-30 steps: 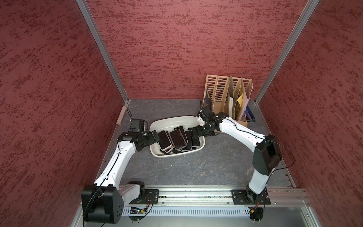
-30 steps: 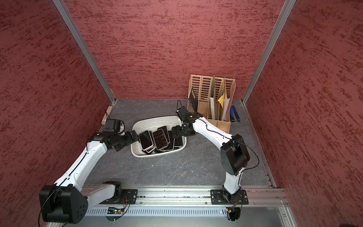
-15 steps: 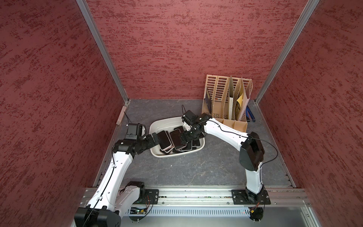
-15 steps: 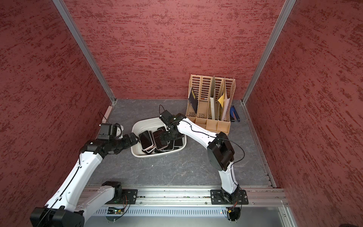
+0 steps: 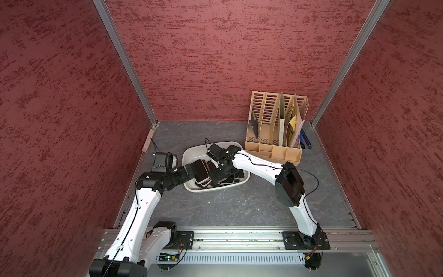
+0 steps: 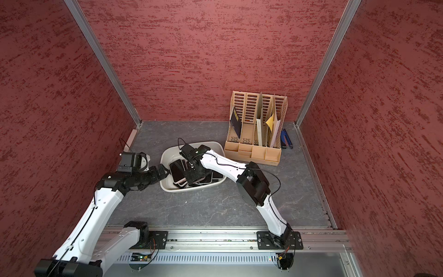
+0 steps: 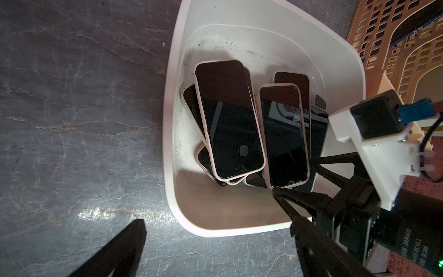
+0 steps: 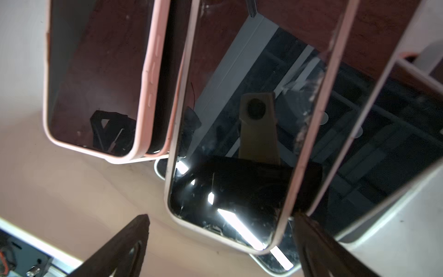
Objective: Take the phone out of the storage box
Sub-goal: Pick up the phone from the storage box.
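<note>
Right claw [image 8: 220,217] has swung into the storage box [image 7: 172,120] — spread over a cracked phone [image 8: 239,134]; left claw [image 7: 217,224] spread at its rim.

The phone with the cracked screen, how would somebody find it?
Look in the white storage box on the grey table. Two phones top the pile, side by side. It's the phone with glass cracked along one edge; its neighbour shows a round reflection.
</note>
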